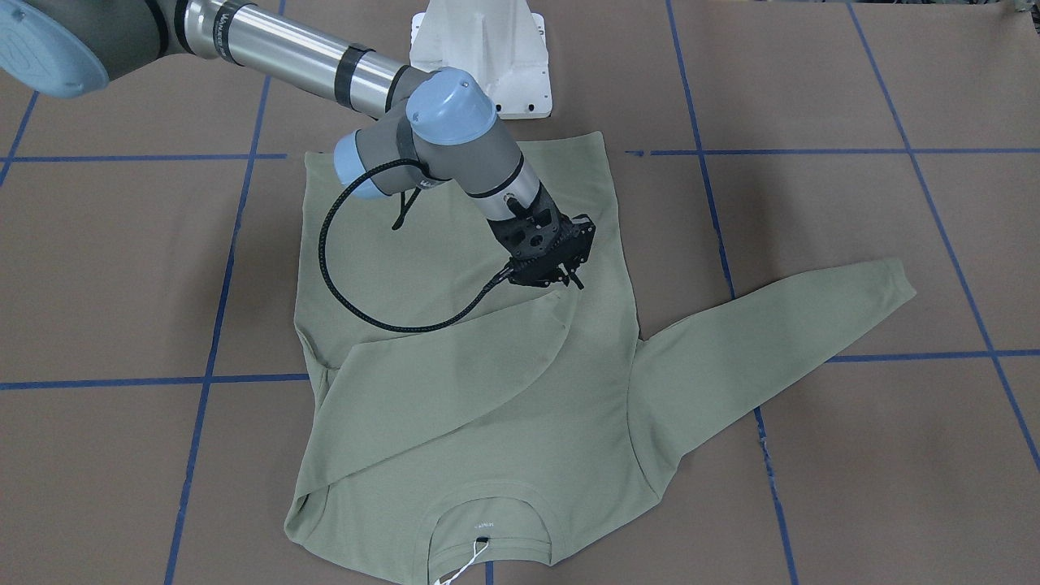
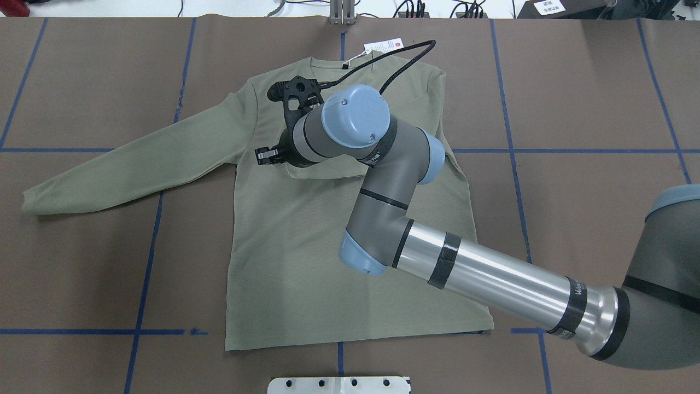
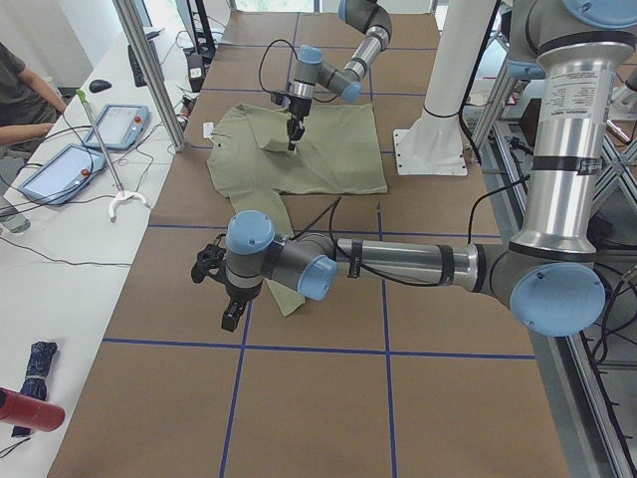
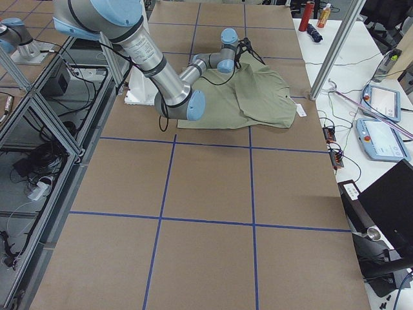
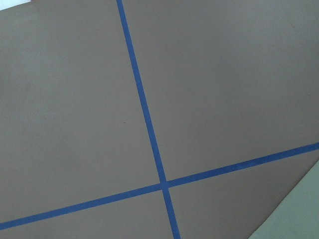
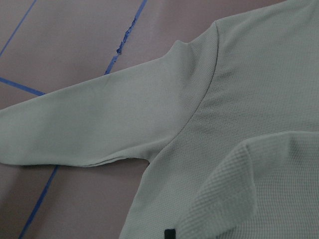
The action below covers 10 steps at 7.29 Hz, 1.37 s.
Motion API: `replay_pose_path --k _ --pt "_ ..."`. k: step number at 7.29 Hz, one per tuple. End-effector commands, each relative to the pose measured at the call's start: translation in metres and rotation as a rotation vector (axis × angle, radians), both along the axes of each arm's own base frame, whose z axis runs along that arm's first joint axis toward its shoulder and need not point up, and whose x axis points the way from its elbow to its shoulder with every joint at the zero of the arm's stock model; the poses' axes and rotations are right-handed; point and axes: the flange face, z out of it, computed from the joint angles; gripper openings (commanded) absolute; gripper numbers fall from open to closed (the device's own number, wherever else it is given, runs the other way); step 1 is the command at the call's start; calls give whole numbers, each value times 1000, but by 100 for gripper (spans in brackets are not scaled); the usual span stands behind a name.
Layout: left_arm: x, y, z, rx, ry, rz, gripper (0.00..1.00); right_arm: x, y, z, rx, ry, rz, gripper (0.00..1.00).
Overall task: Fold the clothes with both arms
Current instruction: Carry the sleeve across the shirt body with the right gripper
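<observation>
Right arm (image 2: pixel 492 279) holds folded cuff (image 1: pixel 546 305) on shirt (image 1: pixel 504 431).

1. The shirt (image 1: pixel 487 422) is one even sage green, in a fine knit texture.
2. Its hang tag (image 2: pixel 383 45) is white with a small red mark, on white string.
3. The table (image 1: pixel 853 244) is flat brown, crossed by blue tape lines (image 1: pixel 213 341) in a wide grid.
4. My right arm (image 1: pixel 301 53) has shiny silver tubes with black bands, dark grey joints and light-blue caps. My left arm (image 3: pixel 398 261) wears the same colours.
5. My right gripper (image 1: pixel 571 281) is black, as is the braided cable (image 1: pixel 321 244) looping beside it.
6. The pedestal (image 1: pixel 479 49) is white.
</observation>
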Motion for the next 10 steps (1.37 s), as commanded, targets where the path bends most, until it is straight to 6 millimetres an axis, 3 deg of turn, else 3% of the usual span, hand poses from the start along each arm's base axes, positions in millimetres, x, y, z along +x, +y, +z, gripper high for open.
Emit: replay_pose_path --k 1,2,3,6,7,8,9,10 --pt "0 0 0 1 1 0 100 -9 4 -3 0 -13 5 0" --pt "0 0 0 -1 0 0 100 -41 13 -41 14 -17 12 41" --pt "0 0 0 1 -1 -1 100 -64 33 -55 42 -12 81 99" --pt "0 -4 -1 5 2 -6 100 -65 32 -54 -21 -28 118 100" --pt "1 -8 -7 11 7 -23 100 -53 17 -51 -101 -36 147 100" --pt "13 -11 -14 2 35 -70 100 -36 8 -35 -148 41 136 100" --pt "27 -8 -15 -14 71 -118 100 -1 -1 -23 -210 127 110 100" --pt "51 14 2 -52 108 -149 100 48 -14 -2 -274 202 95 100"
